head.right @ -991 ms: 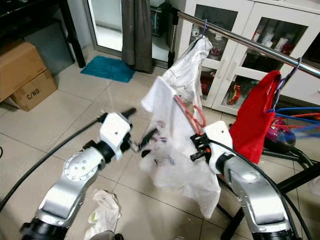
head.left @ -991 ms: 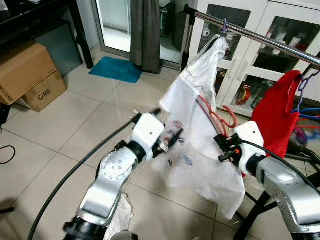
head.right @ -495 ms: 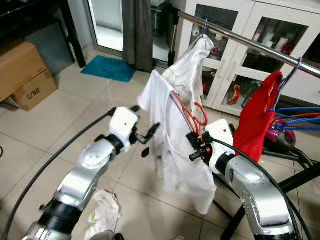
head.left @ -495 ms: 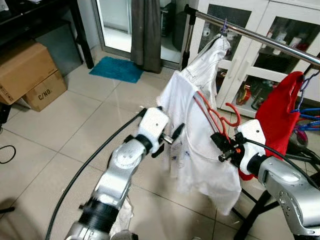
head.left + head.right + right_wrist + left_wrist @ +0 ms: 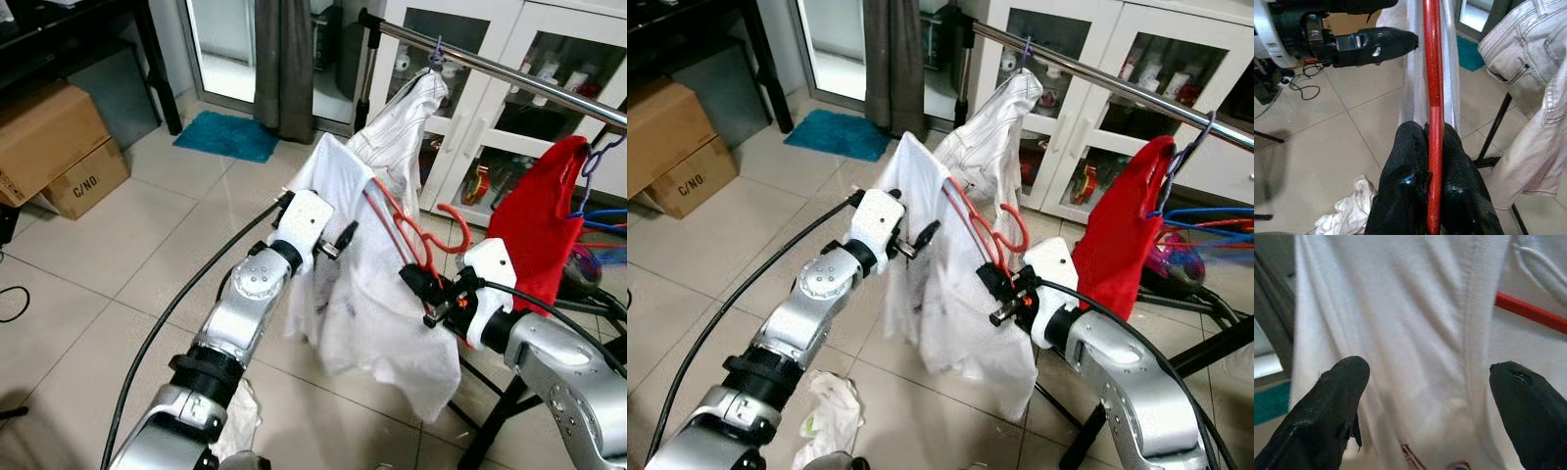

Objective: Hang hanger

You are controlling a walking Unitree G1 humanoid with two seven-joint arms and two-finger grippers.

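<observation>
So my right gripper [image 5: 1431, 147] has its two black fingers squeezed tight on the bar of the red hanger [image 5: 404, 227], no gap at all besides the plastic itself. That hanger is up in front of me, below the metal rail [image 5: 509, 73] and not hooked on it, with the white shirt [image 5: 377, 313] draped over it and hanging down toward the tiled floor [image 5: 147, 245]. The hook end curls up free on the side toward the red garment [image 5: 537, 220], which hangs on the rail on my right. My left gripper [image 5: 1435, 396] is spread wide open, holding nothing, fingers either side of a fold of the white shirt with its ribbed seam running between them; from my head cameras it sits right at the shirt's left edge, and I can't tell whether the tips actually touch the cloth. A pair of pale trousers [image 5: 407, 117] hangs from the rail behind the shirt, near the rail's end post. Behind the rail is a white cabinet [image 5: 490, 117] with glass doors. Off to my left there's a cardboard box [image 5: 54, 142] under a dark table, a teal mat [image 5: 227, 135] by the doorway, and a crumpled white cloth [image 5: 831, 416] on the floor near my left arm.
</observation>
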